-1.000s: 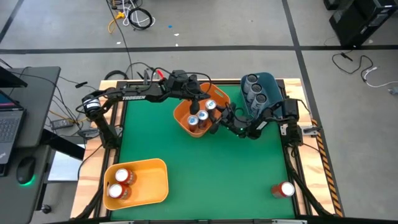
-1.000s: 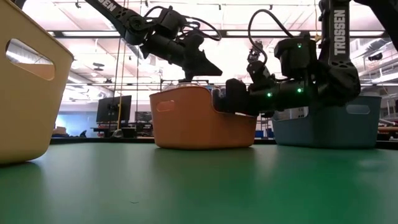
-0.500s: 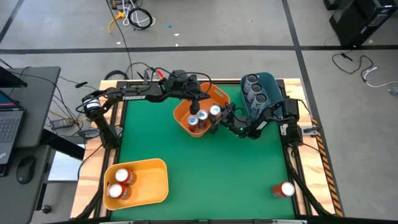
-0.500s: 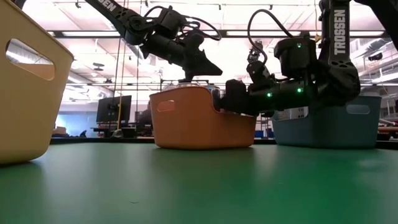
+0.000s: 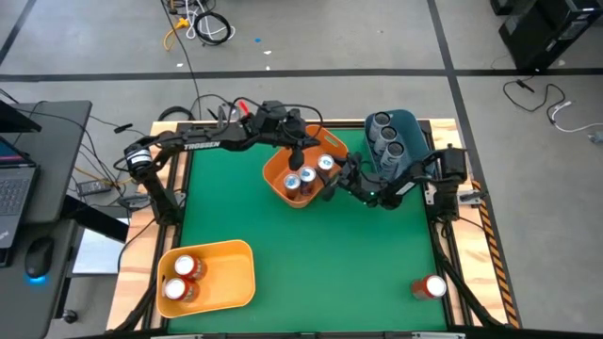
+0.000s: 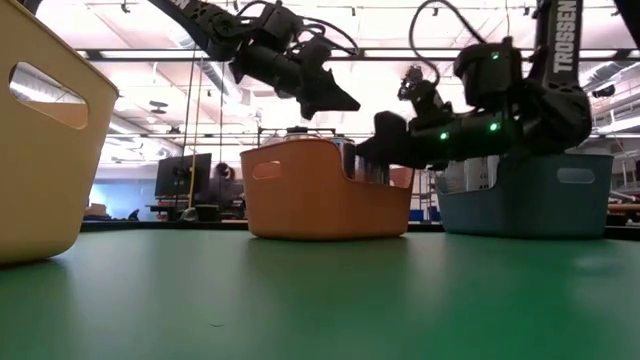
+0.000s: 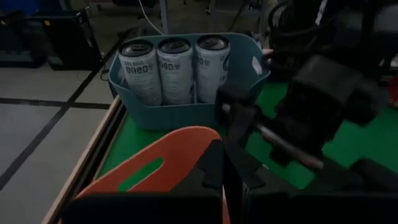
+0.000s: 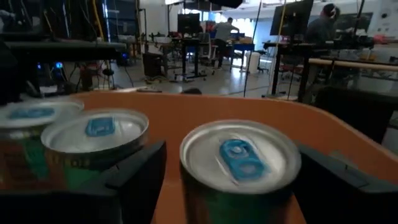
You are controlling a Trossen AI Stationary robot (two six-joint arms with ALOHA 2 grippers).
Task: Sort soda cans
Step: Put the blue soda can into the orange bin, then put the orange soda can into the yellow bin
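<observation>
Since the earlier frame the right gripper (image 5: 337,178) is lifting slightly, fingers spreading to release a soda can (image 8: 239,163) standing in the orange bin (image 5: 283,188) near the table's far edge; left gripper (image 5: 294,153) is hovering clenched above.

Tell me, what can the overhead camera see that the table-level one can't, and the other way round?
Only the overhead view shows the can tops: three in the orange bin, three in the blue bin, two red cans in the yellow bin, and one lone red can near the table's corner. Only the table-level view shows the bins' side walls and the bright room behind. Both show the left gripper shut above the orange bin, and the right gripper open at that bin's rim.
</observation>
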